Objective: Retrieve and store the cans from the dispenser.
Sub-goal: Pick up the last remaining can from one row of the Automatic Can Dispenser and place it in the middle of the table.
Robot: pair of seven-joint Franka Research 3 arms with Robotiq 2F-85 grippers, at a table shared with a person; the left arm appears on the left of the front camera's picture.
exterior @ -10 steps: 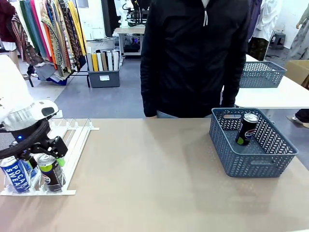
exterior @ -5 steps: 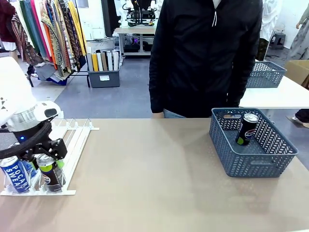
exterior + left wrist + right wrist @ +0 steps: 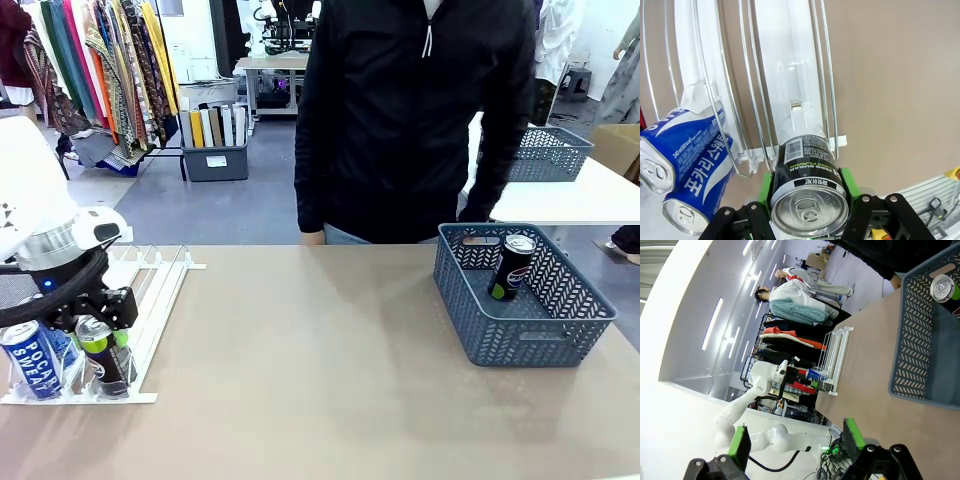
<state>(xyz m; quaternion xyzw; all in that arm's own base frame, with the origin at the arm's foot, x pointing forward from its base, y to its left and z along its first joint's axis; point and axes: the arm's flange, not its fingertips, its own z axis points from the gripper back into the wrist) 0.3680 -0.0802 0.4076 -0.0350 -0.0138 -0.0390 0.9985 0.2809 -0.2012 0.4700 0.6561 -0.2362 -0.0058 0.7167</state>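
The white dispenser slopes down at the table's left. At its low end stands a black Pepsi can, and my left gripper is shut on it. In the left wrist view the green pads press both sides of this black can. Two blue Pocari Sweat cans lie in the lane beside it, with the nearer blue can at the rack's front left. Another black can stands in the grey basket. My right gripper hangs open above the table.
A person in a black jacket stands at the far edge of the table, between the dispenser and the basket. The basket's rim and its can lie ahead of the right gripper. A second grey basket sits on another table behind.
My left gripper's fingers have closed in from wide open onto the black can at the dispenser's low end. The person has shifted a little from side to side.
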